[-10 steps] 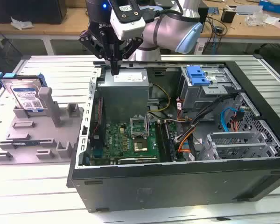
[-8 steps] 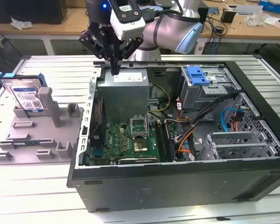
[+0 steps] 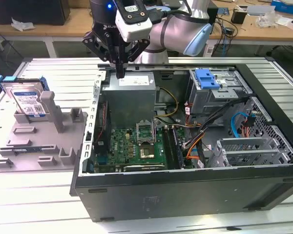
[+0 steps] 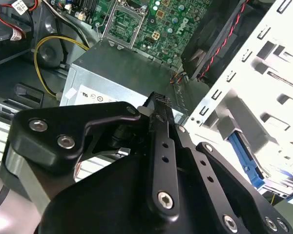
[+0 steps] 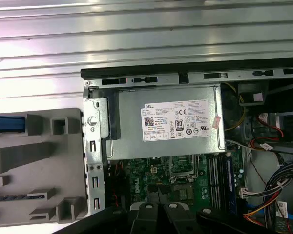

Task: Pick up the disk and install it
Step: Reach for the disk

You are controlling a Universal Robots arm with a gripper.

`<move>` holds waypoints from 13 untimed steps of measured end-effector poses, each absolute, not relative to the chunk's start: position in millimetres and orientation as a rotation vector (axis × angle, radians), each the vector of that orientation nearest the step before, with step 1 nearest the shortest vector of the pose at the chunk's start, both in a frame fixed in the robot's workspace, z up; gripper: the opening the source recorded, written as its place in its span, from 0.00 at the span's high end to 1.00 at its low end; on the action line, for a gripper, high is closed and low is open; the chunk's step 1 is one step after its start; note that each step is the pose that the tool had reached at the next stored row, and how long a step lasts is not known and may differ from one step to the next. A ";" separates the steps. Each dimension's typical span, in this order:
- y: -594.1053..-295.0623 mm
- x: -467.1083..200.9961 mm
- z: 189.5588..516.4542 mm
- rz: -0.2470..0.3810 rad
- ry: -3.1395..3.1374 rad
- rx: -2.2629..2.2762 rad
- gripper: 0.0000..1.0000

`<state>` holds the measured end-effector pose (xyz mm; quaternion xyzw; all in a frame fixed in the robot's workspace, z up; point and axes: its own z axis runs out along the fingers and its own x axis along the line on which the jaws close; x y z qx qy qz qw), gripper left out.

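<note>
1. The gripper [image 3: 120, 74] is held over the power supply [image 3: 132, 95] at the rear of the open computer case [image 3: 185, 192], fingers pressed together and empty.
2. The disk [image 3: 27, 100] is propped upright in a grey holder [image 3: 39, 161] beside the case, on the exterior view's left.

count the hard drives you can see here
1. The disk stands in the grey holder at the exterior view's left, beside the computer case. Others may sit hidden in the metal drive cage.

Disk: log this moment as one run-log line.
disk: propped in grey fixture, untouched | gripper: shut, empty, above power supply of open computer case | install: not done
</note>
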<state>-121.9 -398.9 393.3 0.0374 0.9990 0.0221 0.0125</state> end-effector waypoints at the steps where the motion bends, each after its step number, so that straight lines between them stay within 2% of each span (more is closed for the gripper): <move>1: -398.8 -121.9 393.3 0.069 3.114 0.117 0.89; 13: -385.3 -173.2 393.0 0.069 3.113 0.121 0.89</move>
